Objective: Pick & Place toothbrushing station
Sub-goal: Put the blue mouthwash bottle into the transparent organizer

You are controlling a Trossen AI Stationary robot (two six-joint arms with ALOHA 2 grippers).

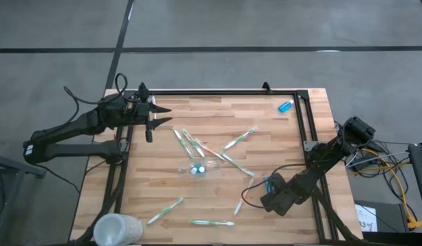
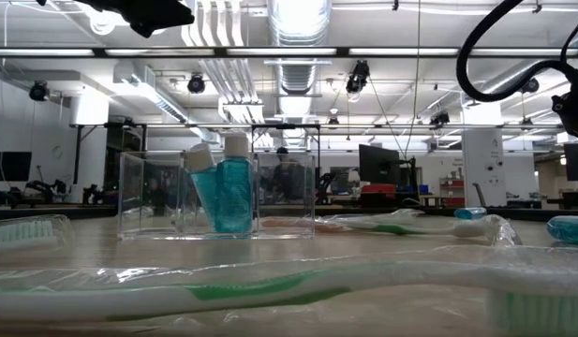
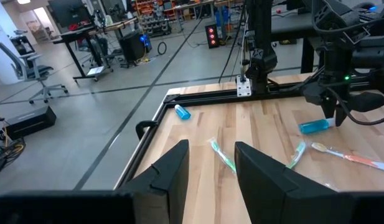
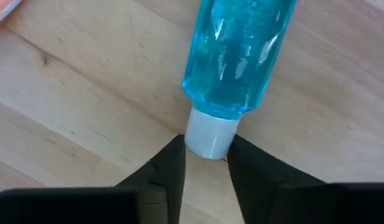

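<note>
The see-through holder [image 1: 197,167] stands mid-table with two blue tubes [image 2: 228,192] upright in it. Slim green, white and orange toothbrushes [image 1: 190,143] lie scattered around it. My right gripper [image 1: 269,184] is low at the right of the table, closing on a blue tube [image 4: 241,50] that lies on the wood; the tube also shows in the left wrist view [image 3: 315,126]. My left gripper [image 1: 156,117] hangs open and empty over the far left corner, and shows in its own wrist view [image 3: 210,177]. My right gripper has the tube's white cap [image 4: 207,140] between its two fingertips, one on each side. The fingers come almost straight down and close across the tube's width, at its cap end. The tube lies flat on the table.
Another blue tube [image 1: 286,105] lies at the far right corner. A frosted white cup [image 1: 117,229] lies at the near left corner. Wrapped toothbrushes [image 1: 212,223] lie near the front edge. A black frame rail [image 1: 224,93] runs along the far and right sides.
</note>
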